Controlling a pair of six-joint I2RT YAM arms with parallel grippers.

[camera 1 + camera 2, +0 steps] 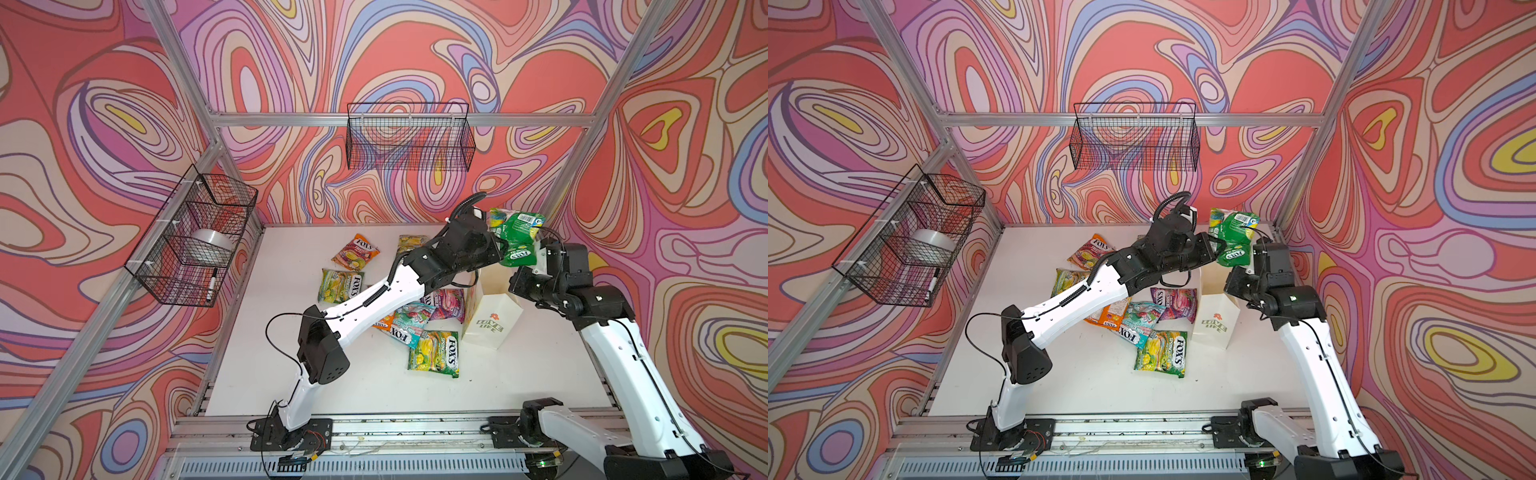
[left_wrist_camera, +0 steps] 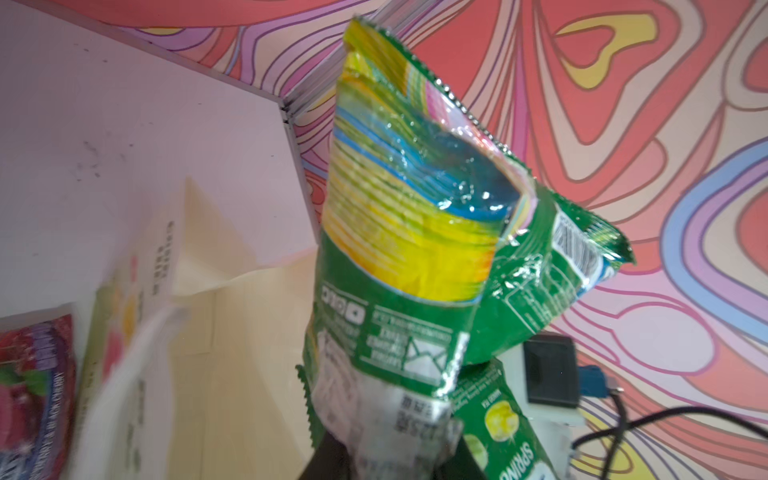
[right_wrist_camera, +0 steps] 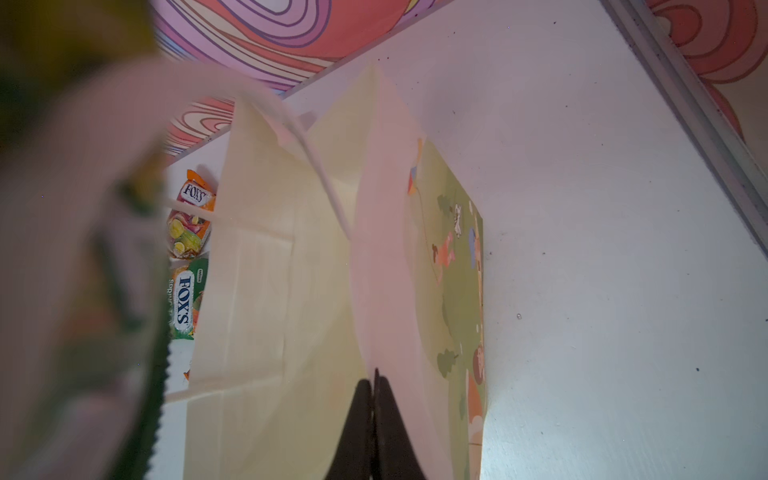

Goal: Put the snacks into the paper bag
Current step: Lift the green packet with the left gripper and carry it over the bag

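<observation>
My left gripper [image 1: 498, 245] [image 2: 395, 457] is shut on the lower edge of a bunch of green snacks [image 1: 517, 232] [image 1: 1233, 232] [image 2: 395, 232], which hang in the air just above the paper bag [image 1: 492, 320] [image 1: 1217, 324] and its open mouth [image 2: 232, 332]. At least two packets are in the bunch. My right gripper [image 1: 513, 285] [image 3: 376, 382] is shut on the bag's rim, pinching one wall. The bag's inside [image 3: 270, 291] looks cream and bare. Several snacks lie on the table: orange [image 1: 355, 251], yellow-green [image 1: 340, 284], purple [image 1: 444, 303], teal [image 1: 411, 328], green-yellow [image 1: 434, 353].
A black wire basket [image 1: 195, 245] with a tape roll and a marker hangs on the left frame. Another wire basket [image 1: 409, 139] hangs on the back wall. Aluminium posts edge the white table [image 1: 291, 374]. My left arm [image 1: 374, 299] crosses over some packets.
</observation>
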